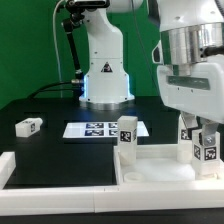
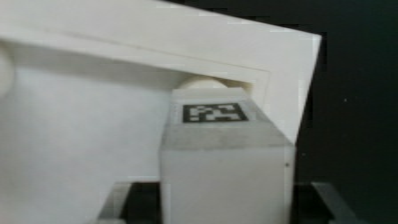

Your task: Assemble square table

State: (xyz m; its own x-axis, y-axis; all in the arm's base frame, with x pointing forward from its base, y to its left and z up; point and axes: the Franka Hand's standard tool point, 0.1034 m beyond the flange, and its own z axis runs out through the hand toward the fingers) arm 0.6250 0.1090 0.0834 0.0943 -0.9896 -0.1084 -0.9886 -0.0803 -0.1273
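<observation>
The white square slab (image 1: 160,165) with its raised rim lies at the front right of the black table. One tagged leg (image 1: 127,134) stands upright at the slab's corner on the exterior view's left. My gripper (image 1: 203,140) hangs over the slab's right side, shut on another tagged white leg (image 1: 209,151) held upright. In the wrist view the held leg (image 2: 221,150) fills the middle between my gripper's (image 2: 217,208) fingers, its tag facing the camera, right over a rimmed corner of the slab (image 2: 160,50). A third leg (image 1: 28,126) lies loose at the far left.
The marker board (image 1: 95,130) lies flat behind the slab, in front of the robot base (image 1: 105,85). A long white border rail (image 1: 60,190) runs along the table's front and left edge. Another tag patch (image 1: 186,130) shows next to the held leg.
</observation>
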